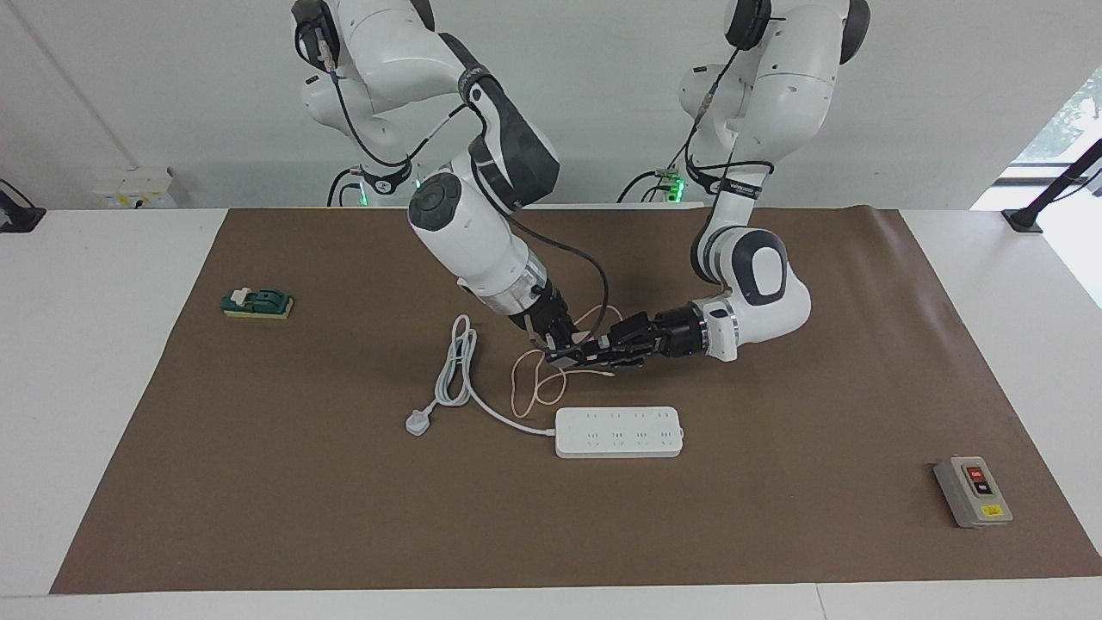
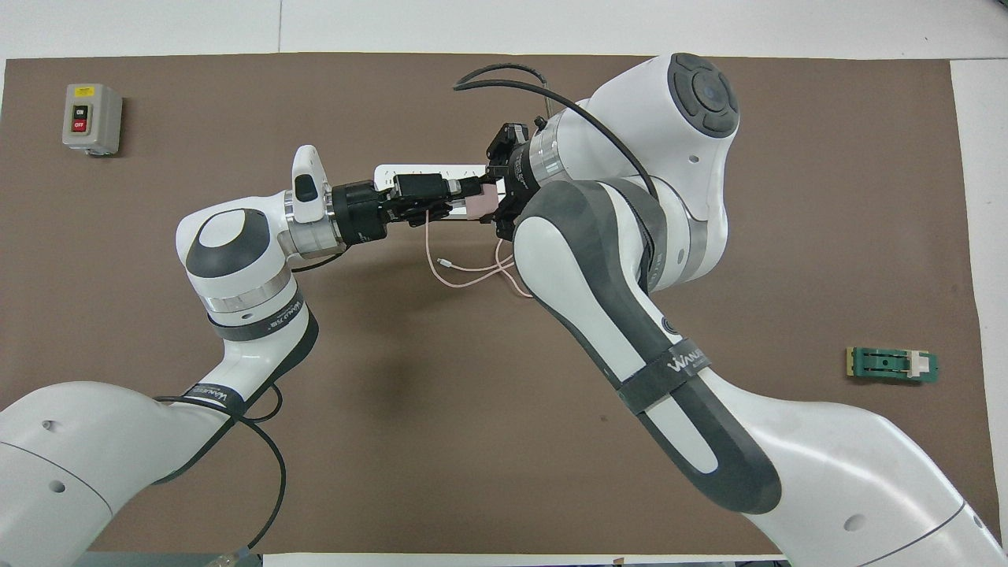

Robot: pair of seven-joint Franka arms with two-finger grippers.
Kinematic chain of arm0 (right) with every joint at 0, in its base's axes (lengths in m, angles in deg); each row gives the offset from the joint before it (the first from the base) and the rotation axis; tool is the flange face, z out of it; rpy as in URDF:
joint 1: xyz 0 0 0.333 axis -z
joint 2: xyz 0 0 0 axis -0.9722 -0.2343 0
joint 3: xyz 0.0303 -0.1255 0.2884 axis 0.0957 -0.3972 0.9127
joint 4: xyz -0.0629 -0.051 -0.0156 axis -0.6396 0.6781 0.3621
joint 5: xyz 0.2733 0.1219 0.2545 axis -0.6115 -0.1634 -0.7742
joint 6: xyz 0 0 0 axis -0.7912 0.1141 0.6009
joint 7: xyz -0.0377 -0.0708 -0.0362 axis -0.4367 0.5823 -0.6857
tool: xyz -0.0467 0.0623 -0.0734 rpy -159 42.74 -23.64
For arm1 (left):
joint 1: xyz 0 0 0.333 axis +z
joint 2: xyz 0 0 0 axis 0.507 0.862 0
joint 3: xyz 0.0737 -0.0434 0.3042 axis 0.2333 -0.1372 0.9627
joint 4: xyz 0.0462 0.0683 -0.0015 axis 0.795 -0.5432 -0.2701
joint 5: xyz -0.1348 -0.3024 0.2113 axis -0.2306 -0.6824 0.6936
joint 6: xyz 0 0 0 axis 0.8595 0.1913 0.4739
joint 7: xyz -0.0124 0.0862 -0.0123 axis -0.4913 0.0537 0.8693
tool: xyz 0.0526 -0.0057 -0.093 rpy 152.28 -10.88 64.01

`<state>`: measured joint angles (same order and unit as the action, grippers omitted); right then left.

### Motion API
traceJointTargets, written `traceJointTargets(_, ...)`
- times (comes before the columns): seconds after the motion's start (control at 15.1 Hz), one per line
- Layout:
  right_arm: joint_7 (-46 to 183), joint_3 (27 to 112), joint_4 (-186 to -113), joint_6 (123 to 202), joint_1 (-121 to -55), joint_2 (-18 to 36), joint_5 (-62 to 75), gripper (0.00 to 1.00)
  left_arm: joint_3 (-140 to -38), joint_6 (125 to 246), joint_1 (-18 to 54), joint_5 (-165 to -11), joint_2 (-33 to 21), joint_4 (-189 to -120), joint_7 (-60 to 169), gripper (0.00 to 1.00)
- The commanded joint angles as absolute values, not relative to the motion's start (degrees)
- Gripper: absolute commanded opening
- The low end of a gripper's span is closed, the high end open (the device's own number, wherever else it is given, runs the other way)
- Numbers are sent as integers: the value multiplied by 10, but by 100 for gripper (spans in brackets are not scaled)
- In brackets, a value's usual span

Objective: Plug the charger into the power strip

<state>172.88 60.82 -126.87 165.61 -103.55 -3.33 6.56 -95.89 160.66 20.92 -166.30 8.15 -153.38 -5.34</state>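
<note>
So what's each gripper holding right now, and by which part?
The right gripper holds the pale pink charger in the air by one end of its cube body; the left gripper is still closing on the other. Its cable hangs free.

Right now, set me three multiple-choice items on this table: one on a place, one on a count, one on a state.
1. Where is the grey switch box?
A. on the power strip
B. at the left arm's end of the table
C. beside the green block

2. How many rows of sockets does the power strip have?
A. one
B. two
C. four

3. What state is the charger in?
A. plugged into the strip
B. lying on the mat
C. held in the air by the right gripper

Key: 1 B, it sits alone near the mat's corner at that end, the green block at the other. 2 B, two lines of holes show on top. 3 C, the right gripper has it above the mat, with the strip's sockets bare.
</note>
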Motion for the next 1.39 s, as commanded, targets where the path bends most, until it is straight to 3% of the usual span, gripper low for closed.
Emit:
traceJointTargets(0.0, 1743, 608, -1261, 1665, -1035, -39, 76, 0, -958, 1582, 212, -1646, 58, -1561, -53, 46)
traceJointTargets(0.07, 1743, 608, -1261, 1665, -1035, -39, 76, 0, -958, 1582, 212, -1646, 58, -1561, -53, 50)
traceJointTargets(0.2, 1742, 608, -1261, 1665, -1035, -39, 77, 0, -958, 1578, 212, -1646, 57, -1566, -53, 69)
traceJointTargets(0.4, 1741, 608, -1262, 1665, -1033, -39, 79, 0, -958, 1578, 212, -1646, 53, -1571, -54, 68)
traceJointTargets(0.59, 1741, 608, -1261, 1665, -1033, -39, 79, 0, -958, 1580, 211, -1646, 53, -1571, -55, 51)
traceJointTargets(0.73, 1741, 608, -1261, 1665, -1033, -39, 79, 0, -958, 1580, 211, -1646, 53, -1572, -63, 24)
traceJointTargets(0.86, 1741, 608, -1261, 1665, -1033, -39, 79, 0, -958, 1584, 211, -1646, 53, -1572, -73, 5)
traceJointTargets(0.99, 1741, 608, -1261, 1665, -1033, -39, 79, 0, -958, 1590, 211, -1646, 53, -1571, -71, 0)
traceJointTargets(1.32, 1741, 608, -1261, 1665, -1033, -39, 79, 0, -958, 1600, 210, -1647, 55, -1567, -71, 0)
